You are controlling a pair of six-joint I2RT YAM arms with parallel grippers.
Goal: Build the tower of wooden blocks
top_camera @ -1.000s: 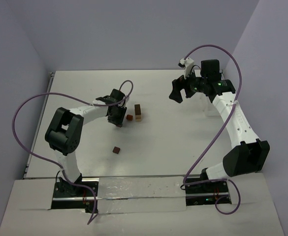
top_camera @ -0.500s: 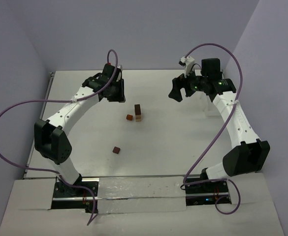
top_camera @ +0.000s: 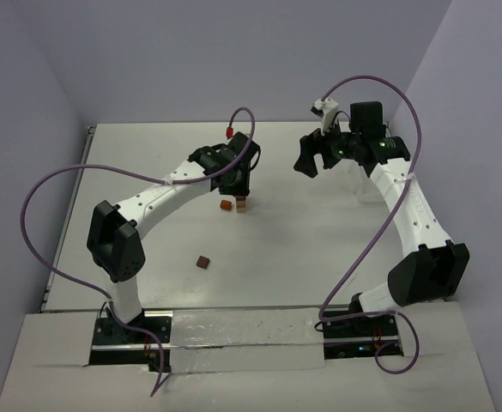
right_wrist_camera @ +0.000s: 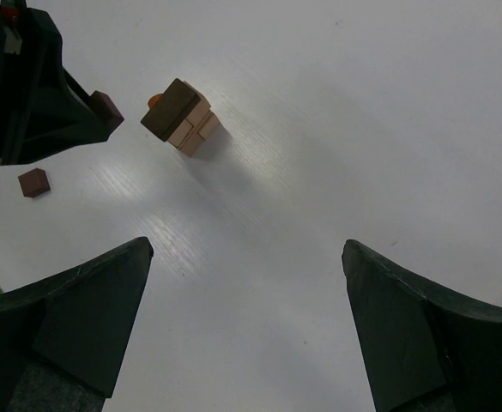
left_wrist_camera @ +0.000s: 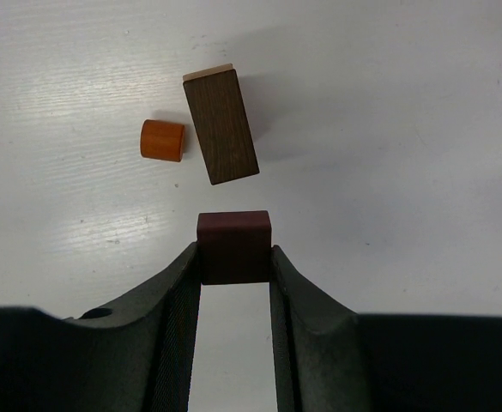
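Tower (top_camera: 243,204) stands mid-table (top_camera: 319,249): a dark brown block on top, tan blocks beneath. My left gripper (left_wrist_camera: 233,257) is clamped on a reddish-brown cube (left_wrist_camera: 233,245), pinched between both fingers and held near the tower's top face. An orange cylinder (left_wrist_camera: 163,140) lies just beside the tower's base. A loose cube (top_camera: 202,262) lies well apart, nearer my bases. My right gripper (right_wrist_camera: 246,253) hangs with fingers spread wide, holding nothing, well apart from the tower.
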